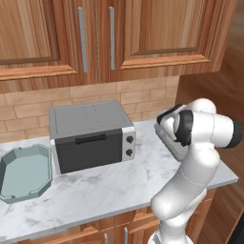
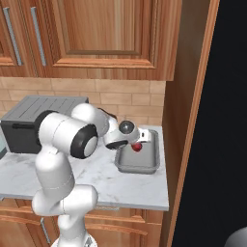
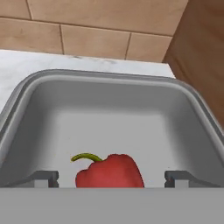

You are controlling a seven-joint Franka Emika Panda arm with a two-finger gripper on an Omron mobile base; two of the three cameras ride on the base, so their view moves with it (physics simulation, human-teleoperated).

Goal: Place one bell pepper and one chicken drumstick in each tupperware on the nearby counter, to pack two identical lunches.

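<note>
A glossy red bell pepper (image 3: 109,171) with a curled green stem sits inside the grey rectangular tupperware (image 3: 113,83), near its middle. My gripper (image 3: 111,177) is open above it, and a gap shows on each side between the pepper and the fingertips (image 3: 43,177). From the right base view the gripper (image 2: 140,140) hovers over the grey tupperware (image 2: 144,166) with the pepper (image 2: 138,147) just under it. The pale teal octagonal tupperware (image 1: 43,183) stands at the counter's (image 1: 119,186) left end. The chicken drumstick is out of view.
A silver-black toaster oven (image 1: 90,136) stands between the two containers. Wooden wall cabinets (image 1: 109,33) hang above. A tall wooden side panel (image 2: 185,111) closes off the counter's right end, just beyond the grey container. My arm hides most of the grey tupperware (image 1: 167,143) in the left base view.
</note>
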